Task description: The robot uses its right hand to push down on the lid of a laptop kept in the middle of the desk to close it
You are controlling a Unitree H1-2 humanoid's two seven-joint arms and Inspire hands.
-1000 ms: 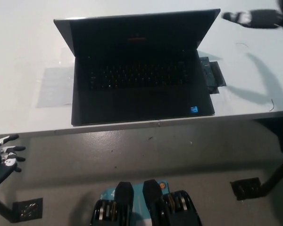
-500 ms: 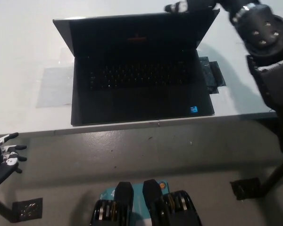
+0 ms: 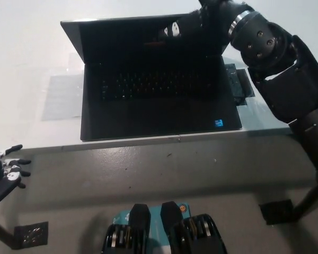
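Open laptop mid-worktop, right hand at its lid.
Black open laptop [image 3: 153,84] centred on white worktop [image 3: 21,63]; black right hand [image 3: 188,26] before raised lid; white left hand [image 3: 2,169] low left, off worktop.

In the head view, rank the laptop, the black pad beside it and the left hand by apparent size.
1. Laptop.
2 and 3. Pad and left hand look alike; the hand is cut by the frame edge and nearer the camera, so unranked.

The black right arm [image 3: 286,79] reaches in from the lower right, bent at the elbow, forearm angled up and leftward. Its black right hand [image 3: 188,26] stretches out flat, holding nothing. The white left hand [image 3: 4,170] rests low at the left edge, fingers spread apart.
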